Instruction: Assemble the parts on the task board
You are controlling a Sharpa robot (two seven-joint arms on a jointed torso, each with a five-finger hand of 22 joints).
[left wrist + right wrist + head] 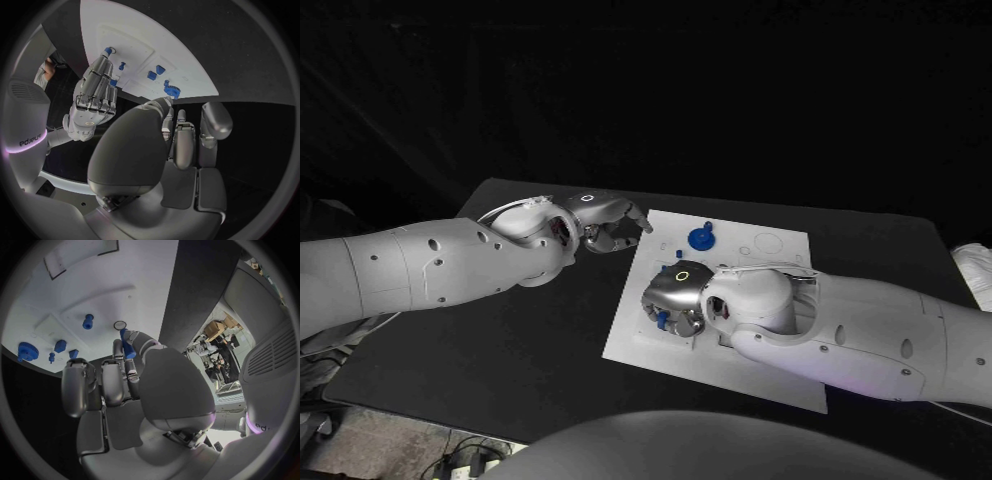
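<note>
Over the near-left part of the white task board [776, 375], the right hand [678, 300] seems to pinch a small blue part [127, 351] – a loose hold could drop it – while the left hand [606, 226], fingers spread and holding nothing, hovers at the board's left edge.

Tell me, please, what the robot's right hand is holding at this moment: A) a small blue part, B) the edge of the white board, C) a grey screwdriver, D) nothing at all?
A: in the right wrist view the right hand pinches a small blue part between its fingertips above the task board.
</note>
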